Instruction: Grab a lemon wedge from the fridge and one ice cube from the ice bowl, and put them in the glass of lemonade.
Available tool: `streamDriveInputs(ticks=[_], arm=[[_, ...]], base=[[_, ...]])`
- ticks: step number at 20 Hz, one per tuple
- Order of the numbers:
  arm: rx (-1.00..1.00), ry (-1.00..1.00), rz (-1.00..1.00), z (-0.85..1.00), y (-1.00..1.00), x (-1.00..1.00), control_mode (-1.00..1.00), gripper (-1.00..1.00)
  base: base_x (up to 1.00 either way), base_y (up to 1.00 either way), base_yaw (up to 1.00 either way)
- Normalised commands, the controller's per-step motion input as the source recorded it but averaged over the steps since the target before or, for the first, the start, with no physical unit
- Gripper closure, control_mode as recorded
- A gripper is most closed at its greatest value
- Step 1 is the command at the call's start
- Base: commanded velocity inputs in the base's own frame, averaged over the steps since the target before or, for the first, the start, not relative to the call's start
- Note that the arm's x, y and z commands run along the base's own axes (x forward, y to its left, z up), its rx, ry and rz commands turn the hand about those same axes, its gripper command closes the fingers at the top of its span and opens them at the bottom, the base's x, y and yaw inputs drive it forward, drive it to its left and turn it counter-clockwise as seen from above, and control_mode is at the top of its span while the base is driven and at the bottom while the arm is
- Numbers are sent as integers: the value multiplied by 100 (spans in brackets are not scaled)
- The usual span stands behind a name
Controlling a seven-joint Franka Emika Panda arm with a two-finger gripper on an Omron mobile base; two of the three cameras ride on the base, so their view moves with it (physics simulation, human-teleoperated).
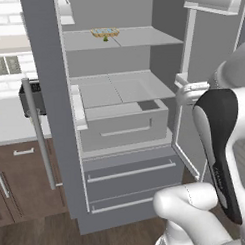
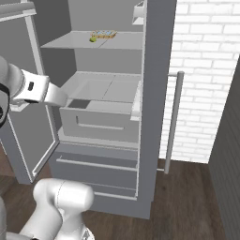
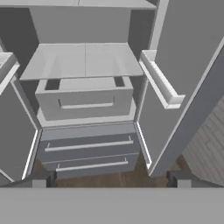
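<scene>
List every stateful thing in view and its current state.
Tall grey double-door fridge: both doors swung open.
Grey inner bin: pushed in, under the shelf above it.
Two lower grey drawers: shut.
Small yellow-green lemon wedge: untouched, lying on the upper shelf in front of a small tray.
Two-finger dark gripper: open, empty, back from the fridge.

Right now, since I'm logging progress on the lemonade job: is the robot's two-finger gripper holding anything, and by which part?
Nothing is held. The two-finger gripper stands open, its dark fingertips wide apart before the tall grey double-door fridge, touching nothing.
</scene>
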Motion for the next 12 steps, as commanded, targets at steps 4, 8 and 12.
streamDriveInputs(ticks=[4, 8, 12], arm=[[2, -4, 1, -6, 0, -6, -100, -100], [0, 0, 1, 0, 0, -12, -100, -100], [0, -3, 2, 0, 8, -36, -100, -100]], base=[[0, 0, 0], [0, 0, 0], [0, 0, 0]])
